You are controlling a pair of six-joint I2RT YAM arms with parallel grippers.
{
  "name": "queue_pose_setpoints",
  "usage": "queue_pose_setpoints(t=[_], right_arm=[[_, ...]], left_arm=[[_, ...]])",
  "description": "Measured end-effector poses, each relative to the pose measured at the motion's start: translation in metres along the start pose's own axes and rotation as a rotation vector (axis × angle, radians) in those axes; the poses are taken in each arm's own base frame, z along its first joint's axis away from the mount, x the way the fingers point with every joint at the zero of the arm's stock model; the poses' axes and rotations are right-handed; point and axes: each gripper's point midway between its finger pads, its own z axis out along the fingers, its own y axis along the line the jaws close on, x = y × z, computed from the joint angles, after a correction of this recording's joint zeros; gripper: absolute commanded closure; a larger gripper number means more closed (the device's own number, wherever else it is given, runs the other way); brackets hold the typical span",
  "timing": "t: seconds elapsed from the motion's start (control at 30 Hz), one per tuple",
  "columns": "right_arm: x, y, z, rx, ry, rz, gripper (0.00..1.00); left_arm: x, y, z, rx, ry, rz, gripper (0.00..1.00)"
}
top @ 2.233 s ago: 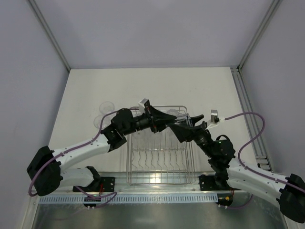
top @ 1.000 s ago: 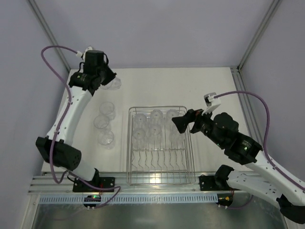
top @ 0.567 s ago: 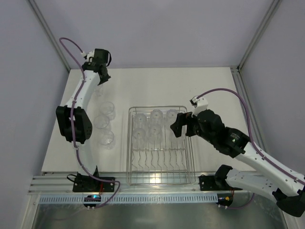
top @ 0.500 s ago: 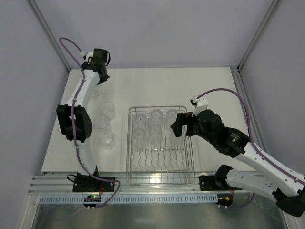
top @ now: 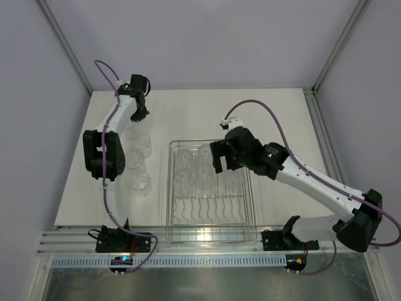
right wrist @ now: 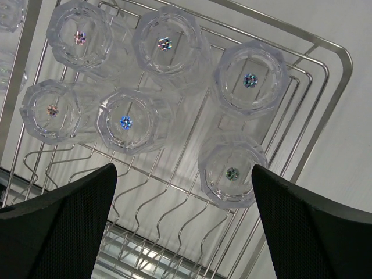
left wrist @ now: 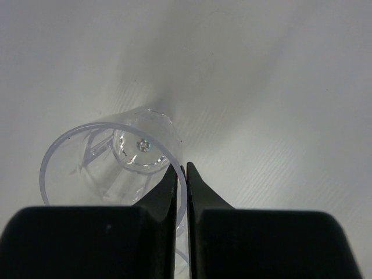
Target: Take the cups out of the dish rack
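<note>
- The dish rack (top: 172, 207) lies on the white surface (top: 269, 113), just beyond the arm bases. Its row of curved prongs (top: 210, 210) fills the near half.
- Three cups (top: 139, 182) stand in a loose line on the surface, left of the rack and apart from it.
- Six more cups (right wrist: 125, 122) sit in the rack's far half, in two rows of three, bases facing up.
- The right tool (top: 220, 164) hovers above these six with its fingers (right wrist: 64, 221) spread wide and released. It touches none of them and holds nothing.
- Farthest off, near the surface's far left corner, the left tool (left wrist: 181, 168) is clenched on the pinched cup (left wrist: 110, 165). One finger is inside the rim and the other outside, with the clear wall caught between them. The cup's mouth faces the wrist camera.
</note>
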Motion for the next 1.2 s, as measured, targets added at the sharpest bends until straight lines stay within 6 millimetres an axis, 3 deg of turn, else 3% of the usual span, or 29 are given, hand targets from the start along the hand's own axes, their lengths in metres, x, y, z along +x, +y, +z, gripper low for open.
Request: queue_pose_setpoints(t=[0.1, 0.27, 0.43, 0.63, 0.83, 1.03, 1.2], right_arm=[[-0.003, 0.011, 0.013, -0.023, 0.051, -0.030, 0.00], [0.004, 0.032, 0.034, -0.090, 0.131, -0.075, 0.00], [0.019, 0.052, 0.053, -0.115, 0.221, -0.141, 0.00], [0.040, 0.063, 0.067, -0.131, 0.297, -0.185, 0.00], [0.053, 0.063, 0.080, -0.114, 0.340, -0.198, 0.00], [0.055, 0.060, 0.095, -0.082, 0.338, -0.206, 0.00], [0.059, 0.058, 0.108, -0.059, 0.343, -0.213, 0.00]], left_arm=[[0.003, -0.002, 0.001, 0.011, 0.011, 0.008, 0.96], [0.020, 0.001, 0.008, 0.011, 0.054, 0.034, 0.70], [0.037, 0.004, 0.012, 0.012, 0.097, 0.064, 0.55], [0.032, 0.006, 0.001, 0.027, 0.081, 0.058, 0.32], [0.010, 0.010, -0.033, 0.061, 0.013, 0.029, 0.16], [-0.012, 0.020, -0.086, 0.119, -0.078, -0.014, 0.12], [-0.010, 0.036, -0.128, 0.168, -0.128, -0.041, 0.12]])
